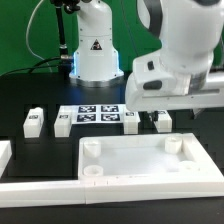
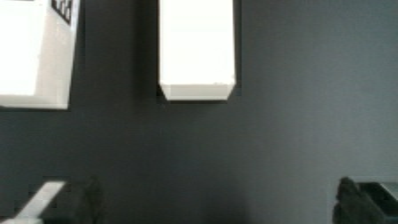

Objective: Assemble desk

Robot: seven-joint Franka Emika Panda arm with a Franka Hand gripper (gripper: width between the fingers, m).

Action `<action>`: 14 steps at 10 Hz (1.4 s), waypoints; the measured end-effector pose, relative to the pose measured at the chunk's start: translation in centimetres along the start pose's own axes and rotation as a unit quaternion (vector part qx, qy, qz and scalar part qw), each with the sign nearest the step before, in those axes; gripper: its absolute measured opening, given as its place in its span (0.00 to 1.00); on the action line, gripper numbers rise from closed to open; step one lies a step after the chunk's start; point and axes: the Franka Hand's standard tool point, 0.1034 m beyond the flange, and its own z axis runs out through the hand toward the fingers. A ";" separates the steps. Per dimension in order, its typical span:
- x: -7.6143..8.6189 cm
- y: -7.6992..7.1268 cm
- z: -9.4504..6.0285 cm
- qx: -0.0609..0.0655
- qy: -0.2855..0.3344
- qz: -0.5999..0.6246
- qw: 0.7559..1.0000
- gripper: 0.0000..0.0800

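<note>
The gripper [image 2: 217, 205] is spread wide with nothing in it. Its two dark fingertips [image 2: 63, 200] stand far apart over the bare dark worktop [image 2: 214, 140] and touch no part. Ahead of the fingertips, roughly in line with the gap between them but not yet inside it, lies a white square leg [image 2: 196, 50], lengthwise to the gripper's reach. Beside that leg, across a strip of worktop, is a second white part [image 2: 32, 55] with a bit of black-and-white tag at its edge. The frame cuts it off, so I cannot tell what it is. In the exterior view the gripper hangs low near two legs lying flat. The tray-like tabletop [image 1: 140, 158] lies flat close by, on the camera's side of the gripper, rim and round corner sockets facing up. The marker board [image 1: 98, 114] is just beside the gripper toward the exterior view's left. Beyond it, well apart from the gripper, lie two more legs [image 1: 62, 124] [image 1: 33, 122].
</note>
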 end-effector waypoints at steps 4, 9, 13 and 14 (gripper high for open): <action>-1.7 -0.4 1.6 0.010 -0.146 0.006 0.989 0.81; -0.5 -1.0 2.4 0.024 -0.169 0.004 0.985 0.81; -1.9 -0.6 4.5 0.019 -0.192 0.008 0.981 0.81; -1.9 -0.6 4.5 0.019 -0.192 0.008 0.981 0.81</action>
